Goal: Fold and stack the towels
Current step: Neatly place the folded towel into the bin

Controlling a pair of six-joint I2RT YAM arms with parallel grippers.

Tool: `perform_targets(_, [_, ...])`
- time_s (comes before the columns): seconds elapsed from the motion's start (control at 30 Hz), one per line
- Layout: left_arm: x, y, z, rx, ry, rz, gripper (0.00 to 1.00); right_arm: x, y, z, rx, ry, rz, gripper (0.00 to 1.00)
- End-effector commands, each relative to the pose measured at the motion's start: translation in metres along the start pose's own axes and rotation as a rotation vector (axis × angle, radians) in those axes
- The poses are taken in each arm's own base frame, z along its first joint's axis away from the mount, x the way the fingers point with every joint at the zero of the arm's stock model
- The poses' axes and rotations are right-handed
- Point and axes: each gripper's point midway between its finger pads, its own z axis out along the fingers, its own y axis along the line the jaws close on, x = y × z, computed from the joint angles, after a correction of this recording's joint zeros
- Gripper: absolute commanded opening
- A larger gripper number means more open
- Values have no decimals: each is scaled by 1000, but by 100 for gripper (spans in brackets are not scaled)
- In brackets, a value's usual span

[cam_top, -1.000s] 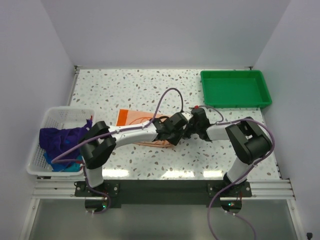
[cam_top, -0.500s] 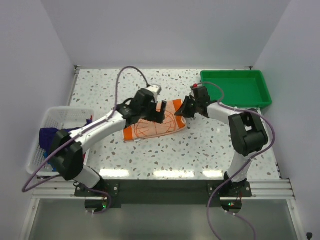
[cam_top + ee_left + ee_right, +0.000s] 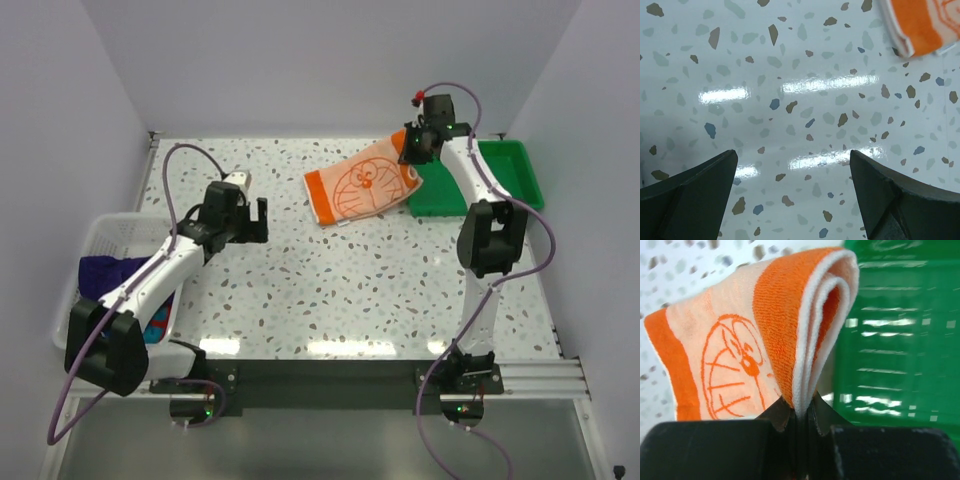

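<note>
The orange towel [image 3: 360,190] is clamped by the right gripper [image 3: 799,415] over the green tray [image 3: 500,185] edge. The left gripper [image 3: 258,222] is spread wide, empty. Unfolding is risked: only 1 edge is held.

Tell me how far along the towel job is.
Under way: the orange towel looks folded, layers doubled at its edge. In hand: the right hand pinches that edge by the green tray. Left: the purple towel and blue towel lie bunched in the basket; nothing stacked.
</note>
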Motion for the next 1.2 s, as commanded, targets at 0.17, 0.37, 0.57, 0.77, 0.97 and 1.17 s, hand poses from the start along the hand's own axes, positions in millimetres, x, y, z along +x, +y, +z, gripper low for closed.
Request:
perform_targets(0.17, [8, 26, -8, -103, -70, 26, 100, -36, -138, -29, 335, 37, -225, 0])
perform_targets(0.37, [19, 42, 7, -191, -40, 20, 100, -49, -200, -32, 497, 36, -331, 0])
perform_targets(0.57, [27, 39, 23, -176, -13, 22, 100, -48, -240, -19, 616, 65, -431, 0])
perform_targets(0.77, [34, 38, 34, -172, 16, 32, 100, -47, -262, -8, 671, 77, -449, 0])
perform_targets(0.97, [37, 38, 39, -174, 30, 34, 100, -48, -282, -7, 729, 71, -450, 0])
perform_targets(1.17, [39, 37, 42, -171, 37, 35, 100, -49, -299, -5, 796, 80, -473, 0])
